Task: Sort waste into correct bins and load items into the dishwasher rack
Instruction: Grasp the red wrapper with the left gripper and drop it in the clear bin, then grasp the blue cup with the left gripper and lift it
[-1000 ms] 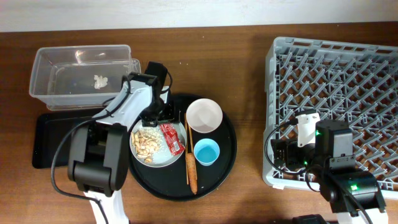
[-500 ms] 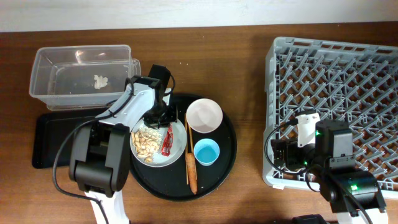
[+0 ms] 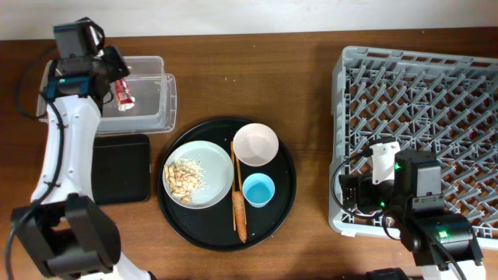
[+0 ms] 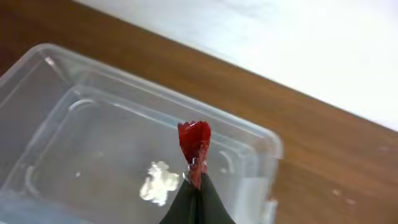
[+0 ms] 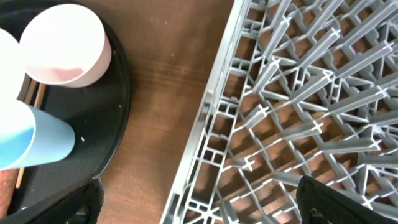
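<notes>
My left gripper is shut on the small red wrapper, which hangs over the clear tub. A crumpled white paper scrap lies on the tub's floor. From above, the wrapper hangs at the tub's right half. The shallow black tray lies in front of the tub. The plate holds beige food scraps; beside it are the chopsticks, carrot, bowl and blue cup. My right gripper stands open over the dishwasher rack's left edge.
A large round black tray carries the plate, bowl, cup, carrot and chopsticks at the table's middle. Bare wood separates it from the rack. In the right wrist view the bowl and cup sit left of the rack.
My left gripper shut on the red wrapper at the plate, then carried it up and left to over the clear tub. The right arm has not moved.
</notes>
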